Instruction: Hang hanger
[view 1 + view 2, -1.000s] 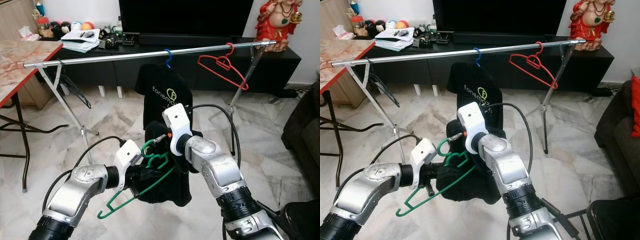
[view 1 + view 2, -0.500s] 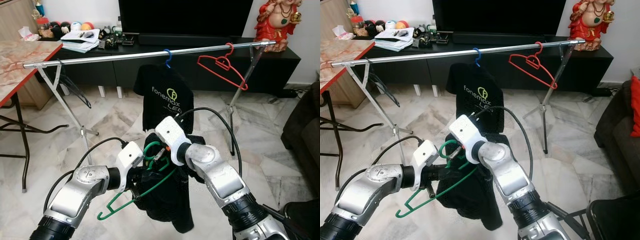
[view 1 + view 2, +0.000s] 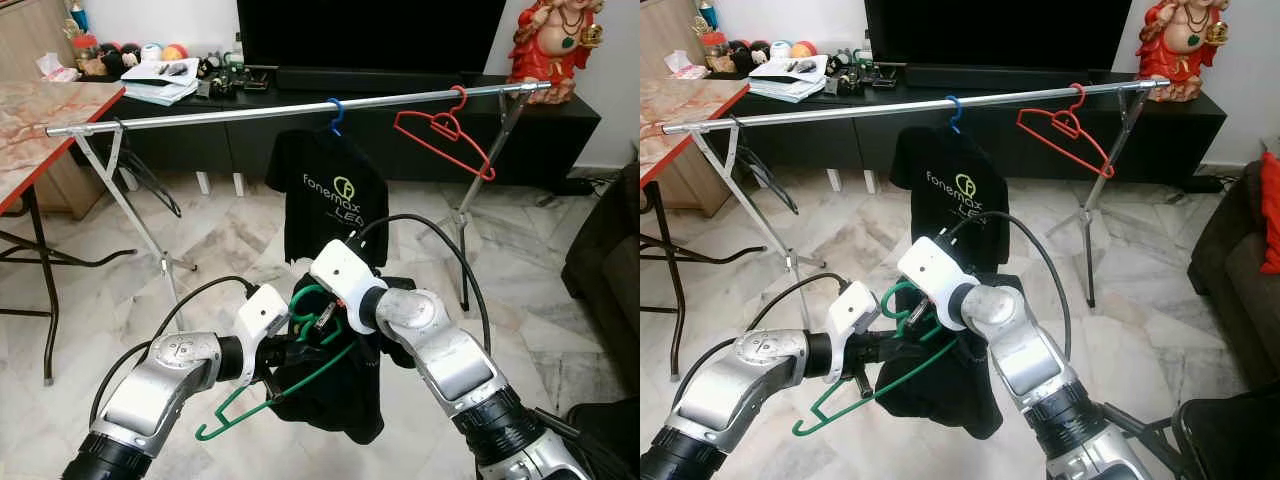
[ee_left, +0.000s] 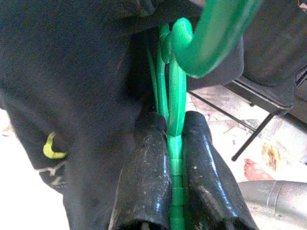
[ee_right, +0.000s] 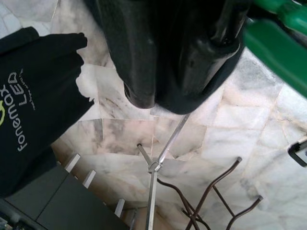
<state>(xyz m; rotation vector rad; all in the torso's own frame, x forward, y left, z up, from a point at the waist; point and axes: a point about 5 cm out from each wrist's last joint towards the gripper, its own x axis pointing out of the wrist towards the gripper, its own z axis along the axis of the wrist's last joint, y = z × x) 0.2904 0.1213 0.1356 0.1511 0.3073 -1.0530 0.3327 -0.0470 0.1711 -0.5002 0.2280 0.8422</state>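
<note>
A green hanger (image 4: 176,100) is pinched between the fingers of my left gripper (image 3: 285,350), low in front of me, with its hook pointing up. A black shirt (image 3: 335,400) is draped over it and hangs down. My right gripper (image 3: 320,315) sits at the hanger's hook, its fingers (image 5: 139,57) together on the black cloth. Beyond stands a silver rail (image 3: 250,110) holding a blue hanger with a black printed T-shirt (image 3: 335,190) and a bare red hanger (image 3: 445,130).
The rail rests on folding metal legs (image 3: 135,215) at both ends. A marble-topped table (image 3: 50,110) is at the left, a black TV cabinet (image 3: 400,90) runs behind the rail, and a dark sofa (image 3: 610,260) is at the right. The floor is marble tile.
My right gripper has come down and leftward to the green hanger's hook, bringing the black shirt with it. The left gripper has stayed nearly in place with the hanger.
</note>
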